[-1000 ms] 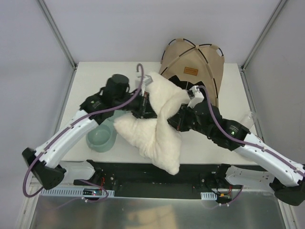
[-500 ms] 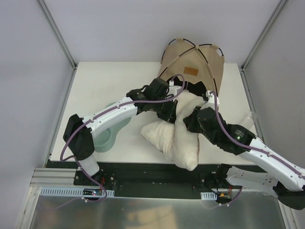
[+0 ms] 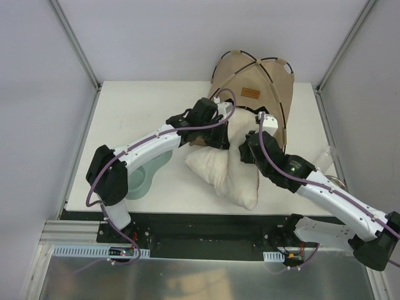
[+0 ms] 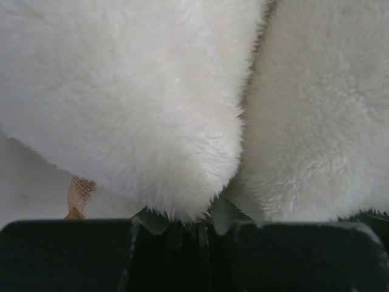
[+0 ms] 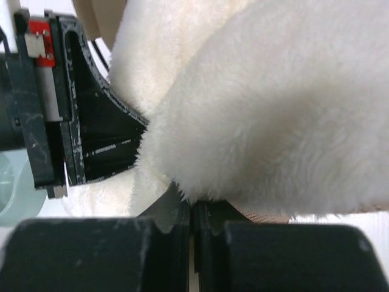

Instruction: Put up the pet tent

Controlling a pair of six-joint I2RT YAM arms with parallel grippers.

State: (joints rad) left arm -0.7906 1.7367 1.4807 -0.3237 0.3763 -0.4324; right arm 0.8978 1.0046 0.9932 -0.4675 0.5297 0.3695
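Tent point(image 3: 262, 78) sits upper centre-right in the top view, at the far edge of the table point(image 3: 137, 112). It's tan fabric with thin black poles point(image 3: 236, 76) fanning out from its top. The brown label point(image 3: 250, 92) is on the front panel, with print too small to read.

Cushion point(image 3: 228, 172) is white and fluffy, folded into a rough V just in front of the tent. Its far end is up against the tent's dark opening. Can't tell whether any of it is inside.

Left arm point(image 3: 150, 144) runs from the lower left diagonally up to the cushion's far-left fold. Left gripper point(image 4: 199, 226) has its fingers nearly together, pinching a tuft of cushion. Fluff fills the rest of the left wrist view.

Right arm point(image 3: 325, 194) comes in from the lower right, with its wrist over the cushion's right lobe next to the tent. Right gripper point(image 5: 192, 220) is clamped to a thin slit on a cushion fold. In the right wrist view the left gripper's black finger shows at frame left, pressed into the same cushion.

Bowl point(image 3: 139, 181) is pale green, at centre-left on the table. It's half covered by the left arm, so its contents aren't readable.
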